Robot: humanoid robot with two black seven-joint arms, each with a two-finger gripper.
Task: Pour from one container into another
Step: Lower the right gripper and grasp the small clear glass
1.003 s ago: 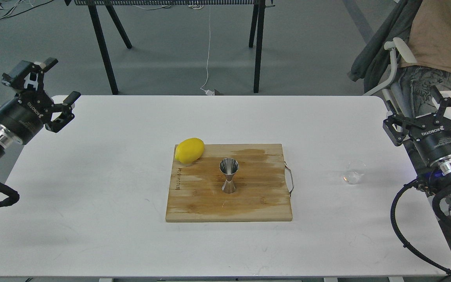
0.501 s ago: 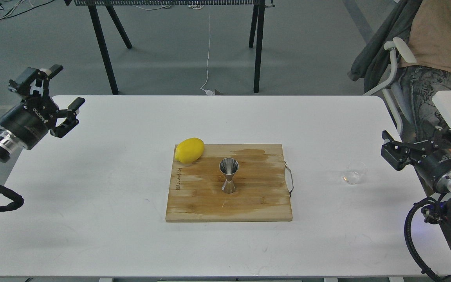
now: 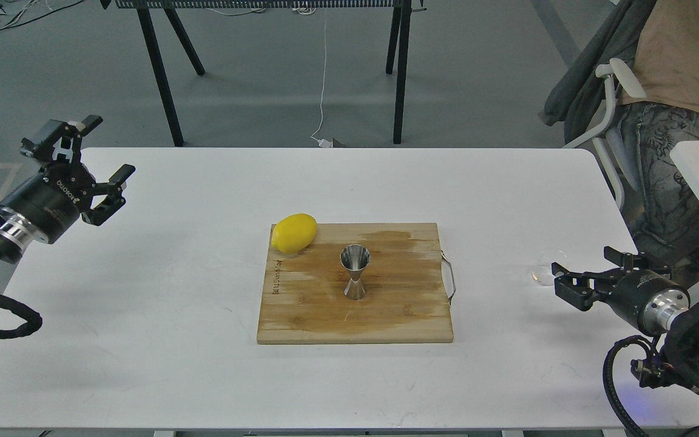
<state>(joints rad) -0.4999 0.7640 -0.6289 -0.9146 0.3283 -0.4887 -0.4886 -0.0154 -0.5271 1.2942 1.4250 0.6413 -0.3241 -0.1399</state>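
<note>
The shiny steel jigger [image 3: 354,272] stands upright in the middle of the wooden cutting board [image 3: 398,315]. The small clear glass cup [image 3: 542,272] sits on the white table, right of the board. My right gripper [image 3: 585,264] is low over the table, pointing left, open, with its near fingertip [image 3: 560,271] right beside the cup; nothing is held. My left gripper [image 3: 108,148] hovers open and empty above the table's far left edge, well away from both containers.
A yellow lemon [image 3: 293,232] lies on the board's far left corner. The board has a metal handle [image 3: 450,278] on its right side. A chair with clothing [image 3: 659,73] stands beyond the table's right end; black table legs [image 3: 161,73] stand behind.
My right gripper has dropped from high at the right edge to low over the table and swung left up to the glass cup. The left gripper has drifted slightly down and to the right.
</note>
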